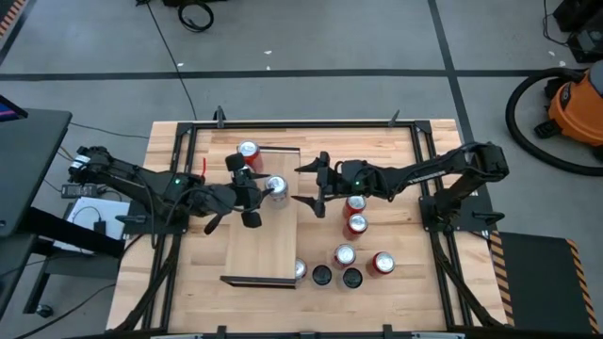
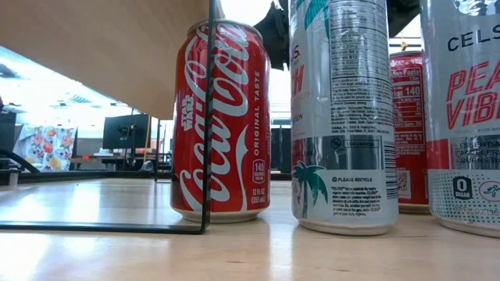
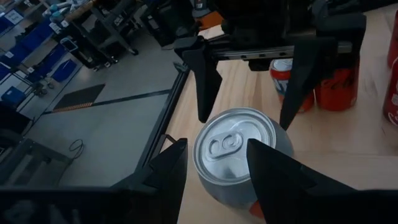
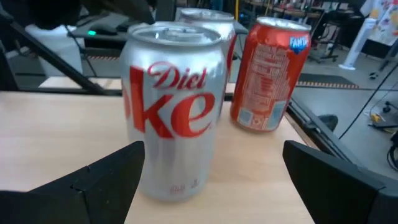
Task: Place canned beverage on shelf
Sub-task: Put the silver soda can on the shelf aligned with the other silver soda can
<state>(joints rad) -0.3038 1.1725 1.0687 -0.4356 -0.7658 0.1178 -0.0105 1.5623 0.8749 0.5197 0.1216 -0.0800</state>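
A silver Diet Coke can [image 1: 275,188] stands upright on its base on the pale plywood shelf [image 1: 268,240], near the shelf's right edge. My left gripper [image 1: 256,191] reaches in from the table's left. Its fingers are partly apart at the can's left upper side [image 3: 217,142], one in front of the lid's edge. My right gripper [image 1: 303,185] is wide open at the can's right side. In the right wrist view its fingers [image 4: 213,146] flank the can [image 4: 174,106] without touching it. A red Fanta can [image 4: 270,74] stands farther back on the shelf [image 1: 248,151]. My left gripper comes at the Diet Coke can's upper part [image 3: 205,168] slanting down from the table's left. Its own fingers [image 3: 273,174] hide the place, and I cannot tell whether they touch the can. The can stands upright on the shelf.
Several cans stand on the butcher-block table right of the shelf [image 1: 356,224], among them a Coca-Cola can [image 2: 221,125] and a tall white can [image 2: 344,117]. The shelf sits on a black wire frame [image 2: 209,117]. Black rails [image 1: 301,123] edge the table.
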